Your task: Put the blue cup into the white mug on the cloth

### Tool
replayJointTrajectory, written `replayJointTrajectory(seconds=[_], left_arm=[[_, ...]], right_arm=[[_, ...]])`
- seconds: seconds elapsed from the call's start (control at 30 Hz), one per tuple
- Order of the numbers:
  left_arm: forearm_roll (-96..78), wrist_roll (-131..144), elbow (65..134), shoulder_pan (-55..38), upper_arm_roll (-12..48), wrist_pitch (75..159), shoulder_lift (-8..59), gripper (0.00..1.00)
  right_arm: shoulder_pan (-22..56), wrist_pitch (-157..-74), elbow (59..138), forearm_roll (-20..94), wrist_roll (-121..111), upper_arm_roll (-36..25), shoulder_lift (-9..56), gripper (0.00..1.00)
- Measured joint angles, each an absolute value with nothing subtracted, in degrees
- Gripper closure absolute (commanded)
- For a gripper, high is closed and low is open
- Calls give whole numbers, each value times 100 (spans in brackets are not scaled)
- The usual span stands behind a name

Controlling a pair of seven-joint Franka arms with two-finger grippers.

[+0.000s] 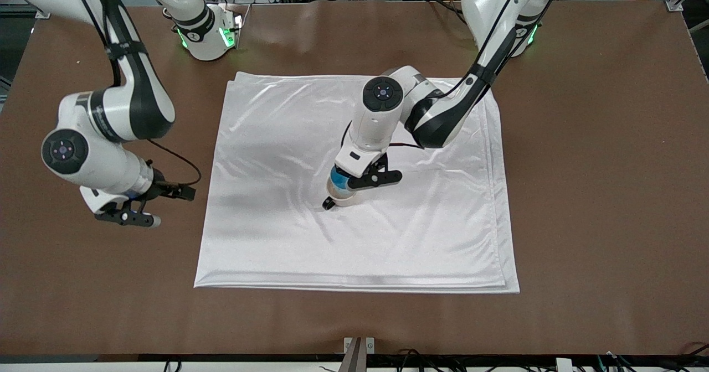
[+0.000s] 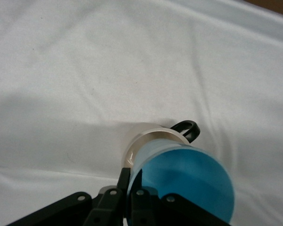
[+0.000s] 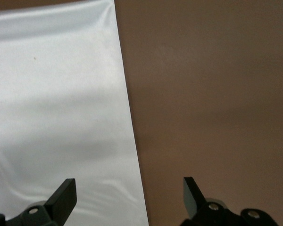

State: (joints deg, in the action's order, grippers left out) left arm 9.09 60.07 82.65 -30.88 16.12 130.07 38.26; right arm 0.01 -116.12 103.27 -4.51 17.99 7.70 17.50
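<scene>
The white cloth (image 1: pixel 277 239) lies spread in the middle of the table. The white mug (image 1: pixel 348 200) stands upright on it, its black handle (image 1: pixel 329 204) toward the front camera. My left gripper (image 1: pixel 354 181) is shut on the rim of the blue cup (image 1: pixel 338 184), one finger inside and one outside. The cup's lower part sits inside the mug's mouth. In the left wrist view the blue cup (image 2: pixel 188 183) covers most of the mug (image 2: pixel 148 139), whose handle (image 2: pixel 186 128) shows; my left gripper (image 2: pixel 131 180) pinches the cup wall. My right gripper (image 1: pixel 130 217) is open and empty.
The right gripper (image 3: pixel 129 190) hangs over the cloth's edge (image 3: pixel 52 94) and the bare brown table (image 3: pixel 203 94) at the right arm's end. The left arm's elbow (image 1: pixel 437 117) hangs over the cloth on the side toward its base.
</scene>
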Motion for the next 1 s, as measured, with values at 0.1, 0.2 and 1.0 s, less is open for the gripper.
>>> replayJointTrajectory(seconds=[0.1, 0.2, 1.0], left_arm=[[909, 6007, 8263, -3090, 1610, 13128, 3895, 100], [909, 6007, 8262, -3091, 1609, 13234, 3958, 100], [909, 6067, 8250, -3175, 1607, 13436, 4106, 100]], right_arm=[[1, -11605, 10815, -452, 1799, 770, 1224, 0], [1, -11543, 11105, -452, 1799, 770, 857, 0], [-5, -9051, 8892, -452, 829, 758, 291, 0]])
